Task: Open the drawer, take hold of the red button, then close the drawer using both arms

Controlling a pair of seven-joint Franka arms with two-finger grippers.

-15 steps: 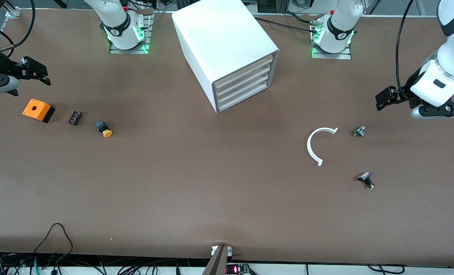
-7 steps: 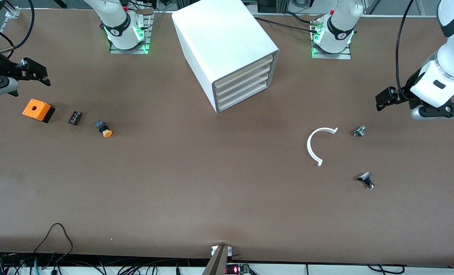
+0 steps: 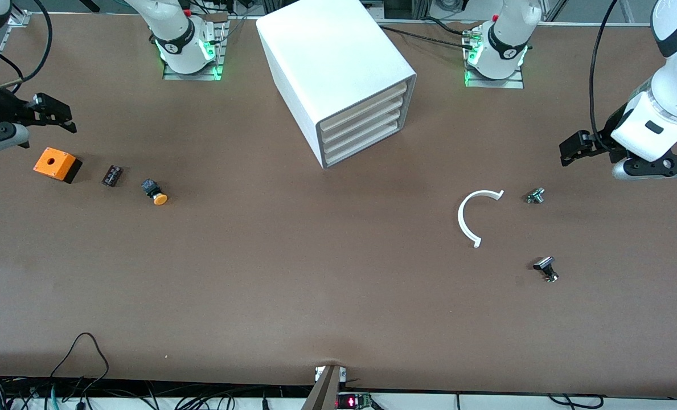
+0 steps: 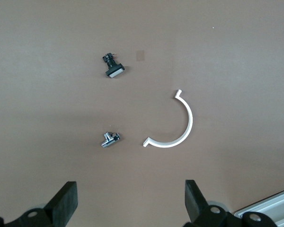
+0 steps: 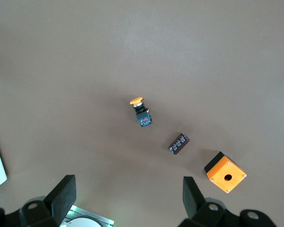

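Observation:
The white cabinet (image 3: 338, 68) stands mid-table near the bases. Its four cream-fronted drawers (image 3: 361, 122) are all shut. The red-capped button is out of view. My left gripper (image 3: 569, 149) is open and empty in the air over the left arm's end of the table, close to a small silver part (image 3: 535, 196). The left wrist view shows the gripper (image 4: 131, 203) with its jaws wide apart and a cabinet corner (image 4: 270, 208). My right gripper (image 3: 59, 114) is open and empty over the right arm's end, by an orange box (image 3: 57, 164); the right wrist view shows the gripper (image 5: 130, 198) too.
A small black part (image 3: 112, 175) and an orange-yellow-capped black button (image 3: 155, 192) lie beside the orange box. A white half ring (image 3: 467, 216) and a black-and-silver part (image 3: 546, 268) lie toward the left arm's end. Cables hang at the table's front edge.
My right gripper has shifted slightly over the table near the orange box. The left arm has barely moved. The drawers stay shut.

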